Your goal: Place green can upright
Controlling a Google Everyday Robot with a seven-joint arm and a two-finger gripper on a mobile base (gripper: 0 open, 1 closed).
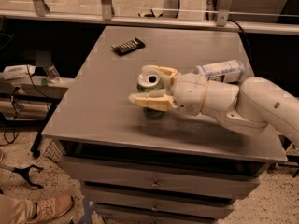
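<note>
One green can (150, 93) stands upright on the grey bench (93, 101), a little in front of its middle, silver top facing up. The single claw (140, 84) reaches in from the right with its two fingers (152, 101) spread apart. One lies across the front of the can and the other sits behind its rim, so the can is between them. One white and blue container lies on its side behind the white arm (261, 106). One dark flat packet (128, 46) rests near the far edge, well apart from the can.
</note>
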